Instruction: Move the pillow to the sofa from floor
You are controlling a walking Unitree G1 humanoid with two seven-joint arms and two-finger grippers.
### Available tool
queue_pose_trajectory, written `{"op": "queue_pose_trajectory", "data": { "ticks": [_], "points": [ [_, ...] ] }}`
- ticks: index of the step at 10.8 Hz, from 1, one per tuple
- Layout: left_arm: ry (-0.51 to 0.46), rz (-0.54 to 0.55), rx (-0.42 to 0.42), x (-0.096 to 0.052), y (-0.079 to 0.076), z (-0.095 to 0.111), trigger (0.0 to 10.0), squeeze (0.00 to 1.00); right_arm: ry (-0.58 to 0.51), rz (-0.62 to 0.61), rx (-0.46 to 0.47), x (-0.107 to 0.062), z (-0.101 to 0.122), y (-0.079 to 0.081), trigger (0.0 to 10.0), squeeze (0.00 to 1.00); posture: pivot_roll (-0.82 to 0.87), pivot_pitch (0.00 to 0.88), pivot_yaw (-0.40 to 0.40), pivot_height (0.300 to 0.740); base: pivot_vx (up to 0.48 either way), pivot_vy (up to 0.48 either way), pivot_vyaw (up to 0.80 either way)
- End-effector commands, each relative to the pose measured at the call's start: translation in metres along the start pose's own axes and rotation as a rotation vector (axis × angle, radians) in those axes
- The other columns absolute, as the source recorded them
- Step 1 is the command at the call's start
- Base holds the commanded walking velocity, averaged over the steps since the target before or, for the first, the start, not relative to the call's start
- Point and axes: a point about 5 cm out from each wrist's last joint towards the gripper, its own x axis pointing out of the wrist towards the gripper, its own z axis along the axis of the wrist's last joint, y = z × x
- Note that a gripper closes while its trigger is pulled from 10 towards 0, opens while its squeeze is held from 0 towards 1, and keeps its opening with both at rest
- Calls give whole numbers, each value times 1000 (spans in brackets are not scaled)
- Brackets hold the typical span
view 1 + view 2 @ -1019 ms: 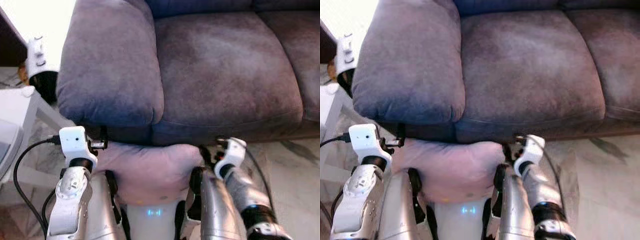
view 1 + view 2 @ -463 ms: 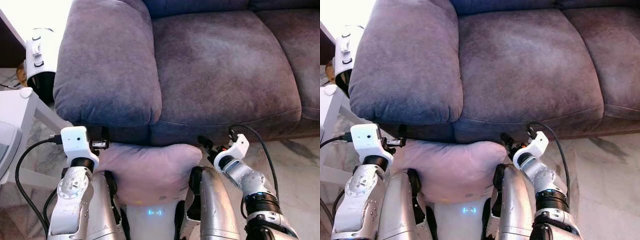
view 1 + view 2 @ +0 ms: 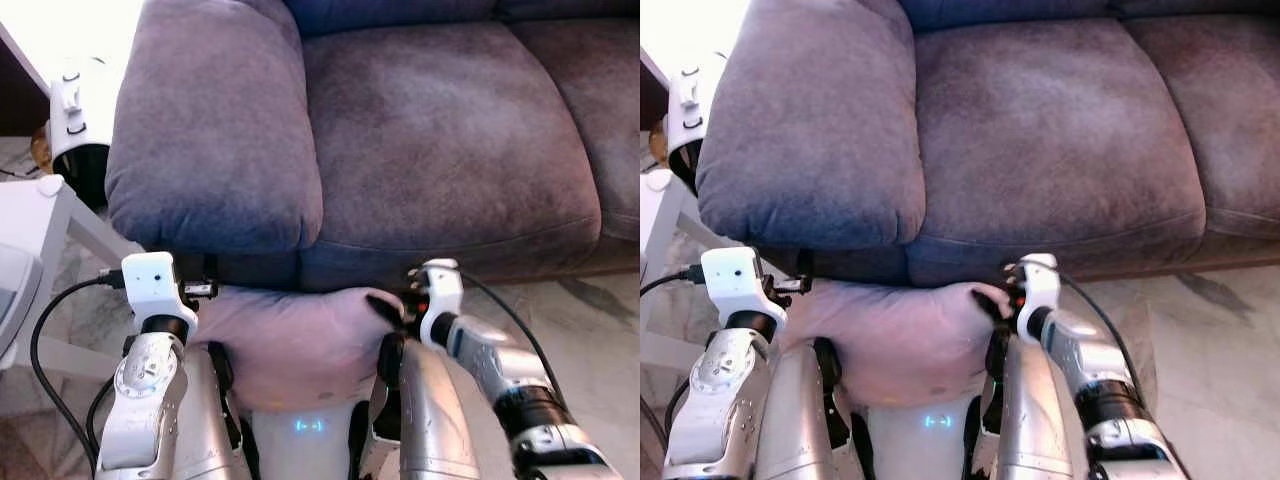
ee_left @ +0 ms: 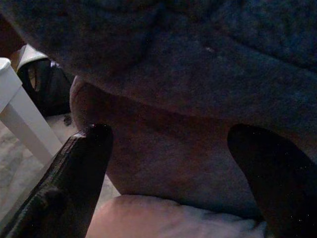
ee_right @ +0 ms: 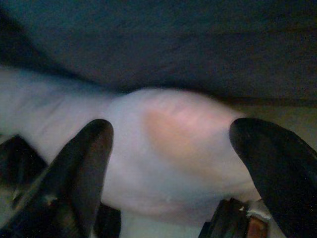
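Observation:
A pale lilac pillow [image 3: 295, 335] lies low in front of the grey-purple sofa [image 3: 440, 130], just under its seat edge and between my two arms. My left gripper [image 3: 203, 290] sits at the pillow's left end, below the sofa's armrest [image 3: 215, 120]. In the left wrist view the left gripper [image 4: 171, 144] is open, facing the sofa's front with the pillow [image 4: 163, 218] just beneath. My right gripper [image 3: 388, 308] is at the pillow's right end. In the right wrist view the right gripper [image 5: 171, 144] is open, its fingers either side of the pillow's bulging corner [image 5: 173, 129].
A white side table [image 3: 45, 205] stands at the left, with a white and black appliance [image 3: 75, 110] behind it. A black cable [image 3: 40, 330] loops off my left wrist. Marble floor [image 3: 590, 320] spreads to the right of my right arm.
My right gripper has swung left from beside the pillow onto its right end. The left arm and the pillow have stayed put.

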Motion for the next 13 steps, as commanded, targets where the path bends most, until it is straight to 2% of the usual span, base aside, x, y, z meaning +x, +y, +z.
{"op": "queue_pose_trajectory", "data": {
  "ticks": [1, 2, 3, 4, 5, 6, 9, 11, 13],
  "points": [
    [11, 15, -1, -3, 4, -3, 10000, 0, 18, 71, -30, -5, -10, -2, 10000, 0, 186, 304, -38, 488, 0, 0, 0],
    [12, 15, 0, -3, 4, -3, 10000, 0, 35, 142, -73, -8, -13, -3, 10000, 0, 188, 310, -36, 488, 0, 0, 0],
    [12, 15, 0, -3, 5, -3, 10000, 0, 51, 129, -155, -11, -14, -11, 10000, 0, 190, 312, -36, 488, 0, 0, 0],
    [9, 15, -2, -3, 5, -2, 10000, 0, 103, 103, -270, -12, -16, -15, 10000, 0, 193, 315, -34, 488, 0, 0, 0],
    [7, 16, -4, -4, 6, -2, 10000, 0, 103, -20, -340, -12, -11, -25, 10000, 0, 193, 319, -33, 488, 0, 0, 0],
    [6, 13, -5, -4, 5, -2, 10000, 0, 87, -55, -371, -12, -9, -27, 10000, 0, 193, 321, -32, 488, 0, 0, 0],
    [4, 9, -7, -6, 4, 0, 10000, 0, -31, -121, -419, -9, -3, -27, 10000, 0, 208, 339, -26, 488, 0, 0, 0],
    [11, 7, 0, -11, 6, 1, 10000, 0, -12, -50, -403, -4, -16, -19, 10000, 0, 223, 365, -19, 488, 0, 0, 0],
    [17, 4, 6, -16, 8, 4, 10000, 0, -16, -27, -396, 1, -21, -14, 10000, 0, 244, 397, -7, 488, 0, 0, 0]
  ]
}}
